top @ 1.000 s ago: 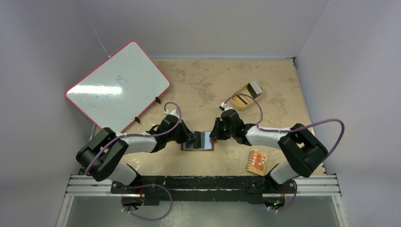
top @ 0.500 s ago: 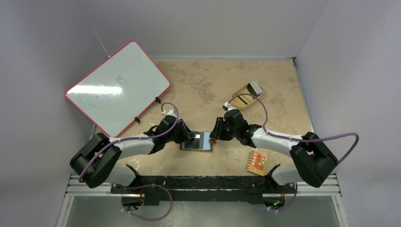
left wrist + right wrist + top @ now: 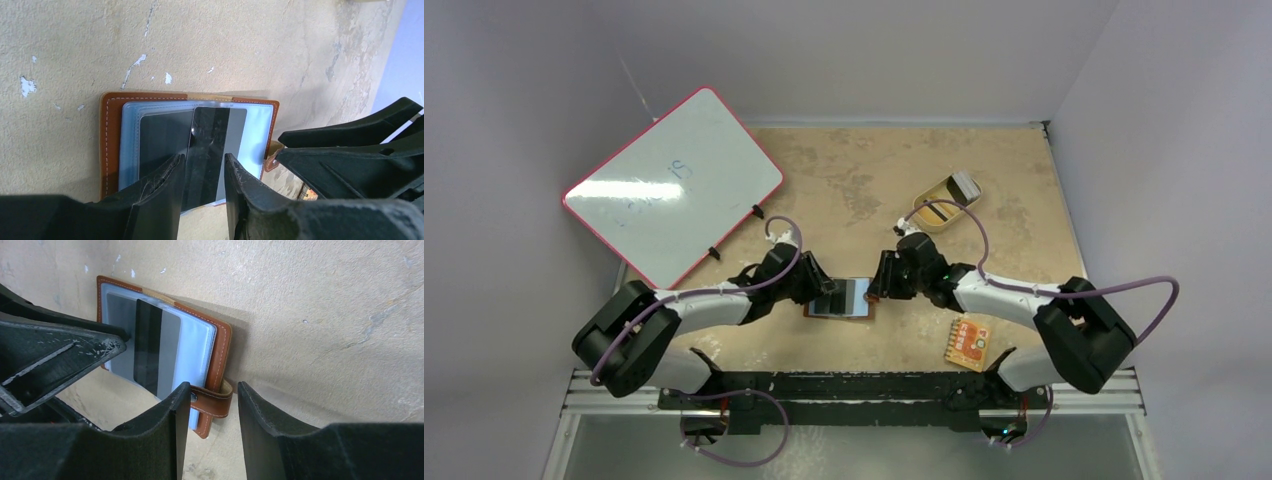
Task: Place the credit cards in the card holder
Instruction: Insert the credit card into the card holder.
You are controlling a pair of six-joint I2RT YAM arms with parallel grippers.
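Brown card holder between left end effector, right end effector; jaws apart.

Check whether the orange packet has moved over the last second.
No. The orange packet lies where it was, same gap to the metal rail below it.

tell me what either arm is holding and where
Nothing is held: the left jaws stand open over the card on the holder, the right jaws open at its snap tab.
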